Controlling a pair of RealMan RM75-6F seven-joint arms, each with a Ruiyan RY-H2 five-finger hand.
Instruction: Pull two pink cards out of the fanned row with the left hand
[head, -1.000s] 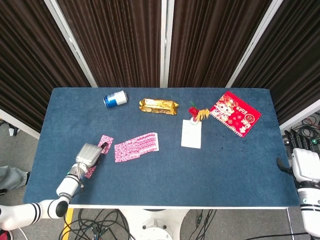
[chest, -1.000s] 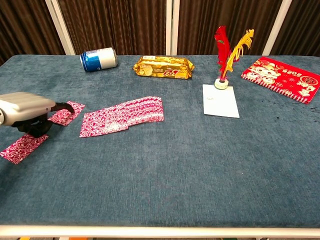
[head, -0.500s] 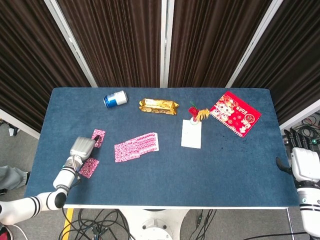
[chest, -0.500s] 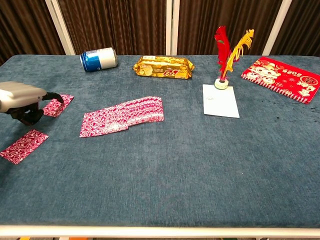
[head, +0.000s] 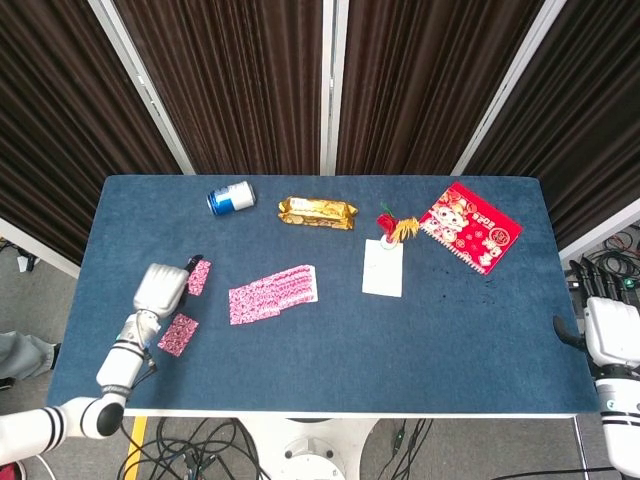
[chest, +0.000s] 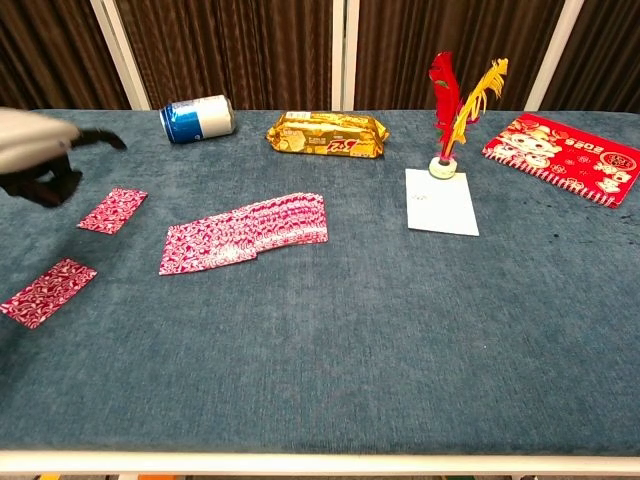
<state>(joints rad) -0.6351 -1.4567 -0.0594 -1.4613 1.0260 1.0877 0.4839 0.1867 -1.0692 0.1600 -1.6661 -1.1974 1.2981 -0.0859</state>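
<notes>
— Nearest the table's front-left edge, what is lying there?

— One pink card (chest: 48, 292) is lying flat by itself, with nothing touching it. Just beyond it, a second pink card (chest: 113, 210) is resting flat too, well apart from the fanned row (chest: 245, 233).

— And the left hand (chest: 38, 153)?

— It is lifting clear. A second ago its fingertip was pressing on that second card and sliding it leftward; now the hand is hovering above and behind the card, holding nothing. One dark finger is sticking out toward the can, the rest are curled under, so I am reading it as loosely open and empty.

— So what is that meaning for the task?

— Two cards are sitting separated from the row, which is looking like the whole job done. I am judging the pull as finished and the hand as retreating.

— Anything farther back?

— Behind the row, a blue can (chest: 197, 118) is lying on its side and a gold snack packet (chest: 326, 135) is resting beside it.

— The right hand (head: 610, 340)?

— It is waiting off the table's right edge; I cannot tell how its fingers are set.
</notes>
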